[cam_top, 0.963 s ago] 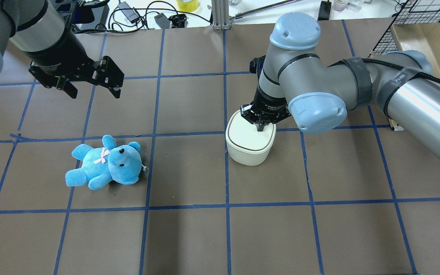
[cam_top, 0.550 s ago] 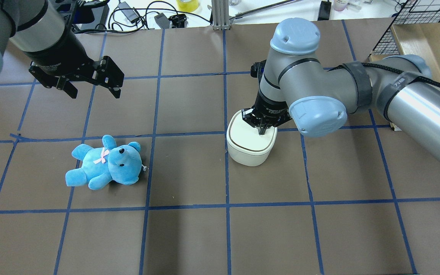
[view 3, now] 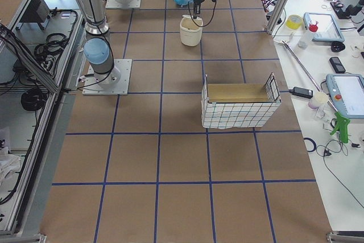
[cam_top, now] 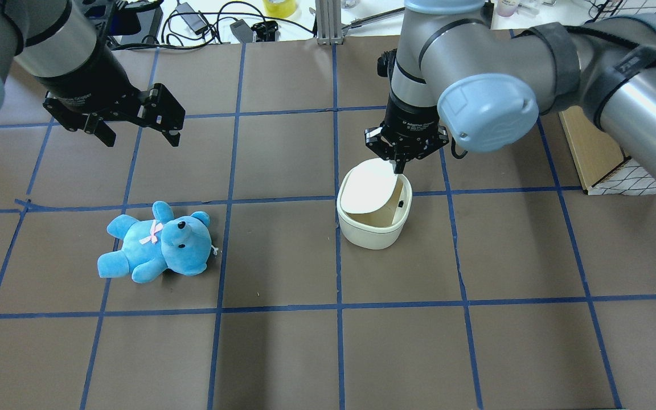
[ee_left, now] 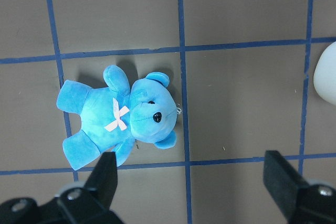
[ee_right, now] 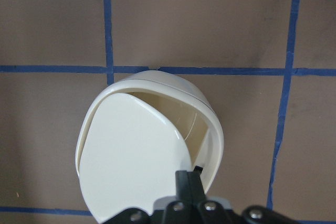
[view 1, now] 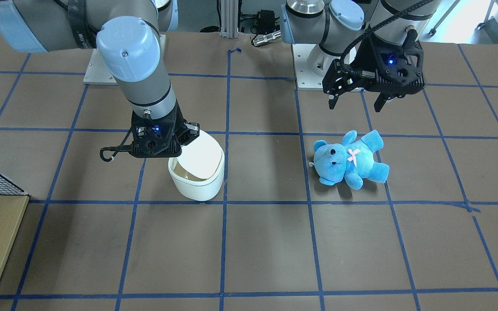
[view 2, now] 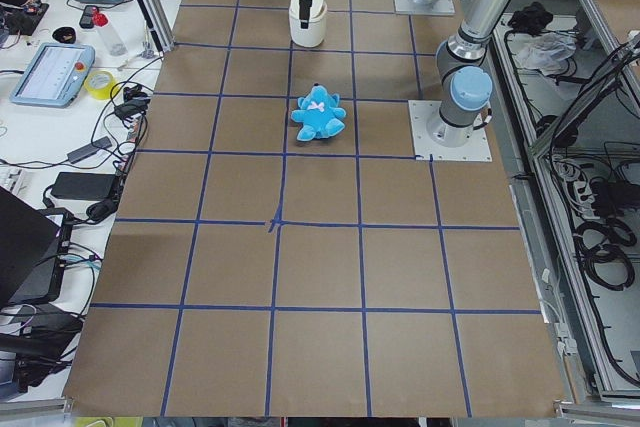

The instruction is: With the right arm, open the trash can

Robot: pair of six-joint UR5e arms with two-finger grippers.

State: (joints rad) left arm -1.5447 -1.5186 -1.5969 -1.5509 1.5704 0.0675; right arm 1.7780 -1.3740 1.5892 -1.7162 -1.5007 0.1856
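My right claw (cam_top: 398,165), fingers pressed together, sits at the raised far edge of the lid (cam_top: 368,188) on the white trash can (cam_top: 370,232) mid-bench (cam_top: 282,353), and if that thin edge slips off me, the half-open lid could swing shut.

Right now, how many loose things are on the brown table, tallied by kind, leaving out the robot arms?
trash can: 1
blue teddy bear: 1
wire basket: 1
Total: 3
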